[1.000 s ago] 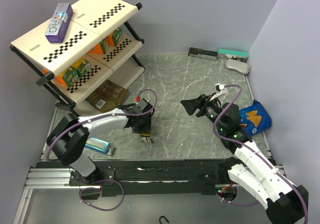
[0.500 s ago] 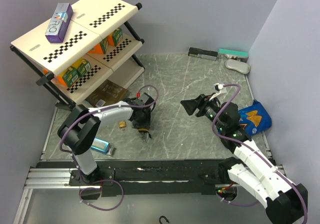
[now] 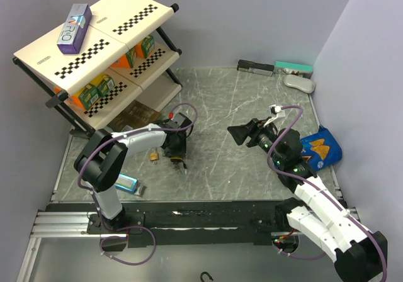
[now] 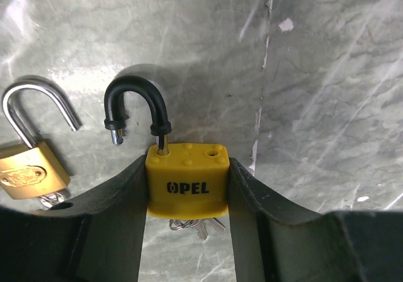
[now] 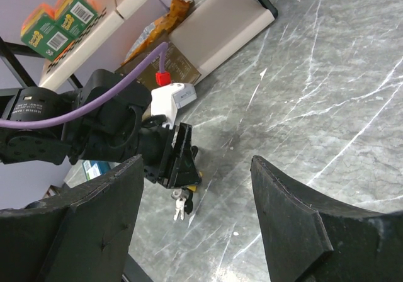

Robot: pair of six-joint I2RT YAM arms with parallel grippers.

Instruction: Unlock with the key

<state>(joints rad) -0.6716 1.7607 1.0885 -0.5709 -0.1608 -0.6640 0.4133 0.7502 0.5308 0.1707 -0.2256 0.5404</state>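
The left claw (image 4: 187,169) is clamped on the sides of a yellow block-shaped padlock stamped OPEL (image 4: 187,186), one finger against each flank of the body. Its black-sleeved steel shackle (image 4: 135,101) stands open: one leg sits in the body, while the free end is swung aside, clear of its hole. A small bunch of silver keys (image 4: 196,226) hangs from the underside of the body, apparently seated in the keyway. Whether the lock rests on the grey marbled surface (image 4: 327,74) or is held just above it cannot be told. Just beside it, toward the left edge, lies a brass padlock with a bare steel shackle (image 4: 26,172), also open and apart from the yellow one. Both locks sit left of the middle of the surface, closer to its near edge than to its far one. The right claw (image 3: 238,135) hovers well apart over the right half, its jaws spread and holding nothing, pointed toward the left arm. The unlocking looks done on the yellow lock, so the next move probably calls for setting it down gently and releasing it without knocking the brass one.
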